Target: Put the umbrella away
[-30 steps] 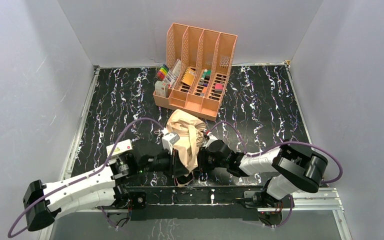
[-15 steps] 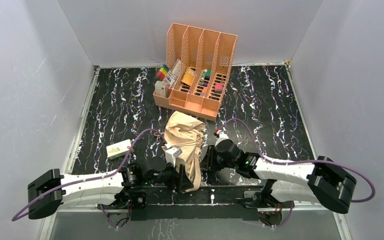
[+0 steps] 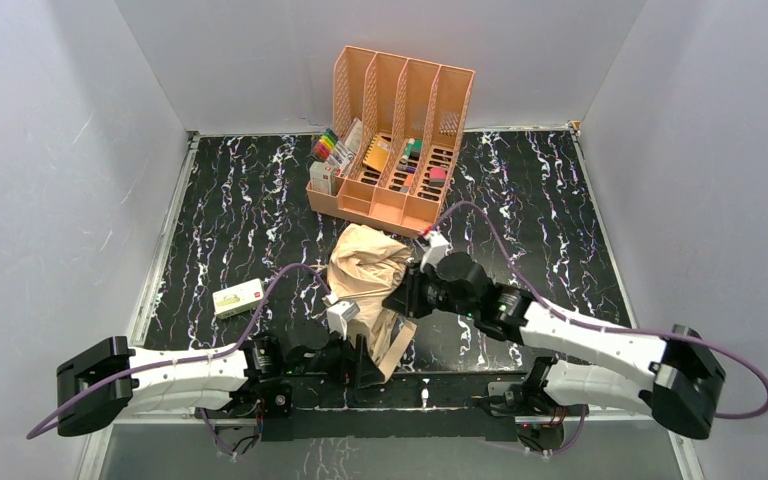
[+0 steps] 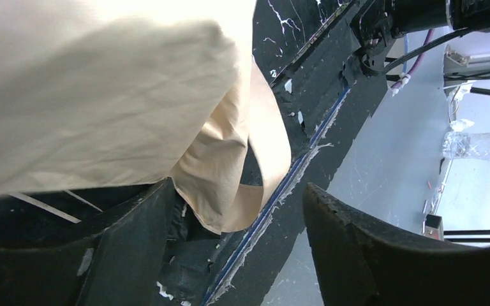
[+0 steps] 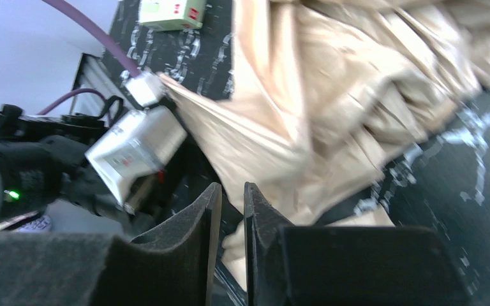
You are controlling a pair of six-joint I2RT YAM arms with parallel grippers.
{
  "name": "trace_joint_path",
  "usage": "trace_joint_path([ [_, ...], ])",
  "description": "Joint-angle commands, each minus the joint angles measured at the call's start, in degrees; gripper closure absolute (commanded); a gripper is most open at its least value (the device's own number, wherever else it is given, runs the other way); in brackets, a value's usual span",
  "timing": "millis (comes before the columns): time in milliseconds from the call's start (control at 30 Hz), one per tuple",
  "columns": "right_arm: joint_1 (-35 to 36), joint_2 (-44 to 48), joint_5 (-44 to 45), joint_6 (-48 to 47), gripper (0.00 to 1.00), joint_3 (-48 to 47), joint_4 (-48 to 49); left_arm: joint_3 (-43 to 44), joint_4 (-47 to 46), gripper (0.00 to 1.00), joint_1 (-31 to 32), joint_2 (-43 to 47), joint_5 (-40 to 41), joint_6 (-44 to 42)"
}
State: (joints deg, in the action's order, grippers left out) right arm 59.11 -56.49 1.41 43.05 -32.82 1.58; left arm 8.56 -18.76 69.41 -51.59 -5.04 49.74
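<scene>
Near-centre of the table, just ahead of the arm bases: umbrella (image 3: 368, 275), collapsed into a crumpled heap between both grippers. Tan matte fabric, deeply creased, soft irregular pleats and folds. In the left wrist view, dark underside below the tan, crossed by thin pale rib lines. One loose tan flap hanging down there, curled like a strip. Handle not made out.

Left gripper (image 3: 360, 355) at the heap's near end, low by the table's front edge. Released: dark fingers (image 4: 134, 255) spread wide, flap dangling between them nearer the left one, nothing pinched.

Right gripper (image 3: 403, 298) above the heap's right side. Padded black fingers (image 5: 178, 255) almost together, only a narrow slit, tips raised above the fabric. Cannot tell whether cloth is caught in the slit or merely below it.

Further out: table (image 3: 240, 200), glossy black with white marble veining. Small box (image 3: 239, 298), pale with green and red print, left of the heap and apart from it. Peach plastic file organizer (image 3: 390, 150) at the far wall, four upright slotted dividers, stationery in the front tray, coloured markers (image 3: 328, 148) at its left end. Purple cables along both white arms.
</scene>
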Motion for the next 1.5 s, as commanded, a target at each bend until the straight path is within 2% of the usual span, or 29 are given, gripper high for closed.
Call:
trace_joint_path([
  [0,-0.2,-7.6,-7.0,-2.9,0.74,-8.9,9.5,-0.8,-1.4,0.23,0.5,-0.6,0.8,0.1],
  [100,-0.2,-10.9,-7.0,-2.2,0.78,-10.3,11.2,-0.9,-1.3,0.19,0.6,-0.3,1.4,0.2],
  [200,-0.3,-14.7,-8.9,-1.4,0.8,-11.1,13.5,-1.0,-1.1,0.23,0.7,0.0,1.8,0.2],
  [367,-0.3,-19.3,-7.8,1.8,0.87,-10.8,14.1,-0.7,-0.6,0.42,0.8,0.0,2.0,0.2],
  [433,-0.4,-20.5,-8.6,2.1,0.88,-10.4,14.8,-0.6,-0.6,0.49,0.9,0.0,2.1,0.1],
  [567,-0.4,-21.8,-12.0,1.6,0.88,-9.4,16.5,-0.5,-0.5,0.71,1.1,0.2,2.6,0.1],
  [667,-0.4,-21.8,-14.2,1.2,0.88,-8.2,17.9,-0.5,-0.5,0.78,1.2,0.1,2.9,0.1],
  [1000,0.2,-20.3,-18.4,1.7,0.86,-3.8,20.1,-0.1,-0.4,0.8,1.2,-0.8,3.2,0.4],
  [1200,0.6,-20.3,-12.3,6.1,0.88,0.3,18.5,0.0,-0.1,0.76,1.3,-0.6,3.2,0.3],
  [1367,0.6,-25.0,-9.2,7.2,0.89,3.3,24.3,0.7,0.0,0.76,1.5,-1.2,2.9,-0.1],
  [1400,0.7,-26.4,-9.1,7.1,0.89,3.6,25.6,1.0,0.1,0.75,1.6,-1.5,2.6,-0.3],
  [1467,0.7,-29.1,-9.1,7.2,0.9,4.4,28.1,1.8,0.7,0.67,1.8,-1.9,2.3,-0.9],
])
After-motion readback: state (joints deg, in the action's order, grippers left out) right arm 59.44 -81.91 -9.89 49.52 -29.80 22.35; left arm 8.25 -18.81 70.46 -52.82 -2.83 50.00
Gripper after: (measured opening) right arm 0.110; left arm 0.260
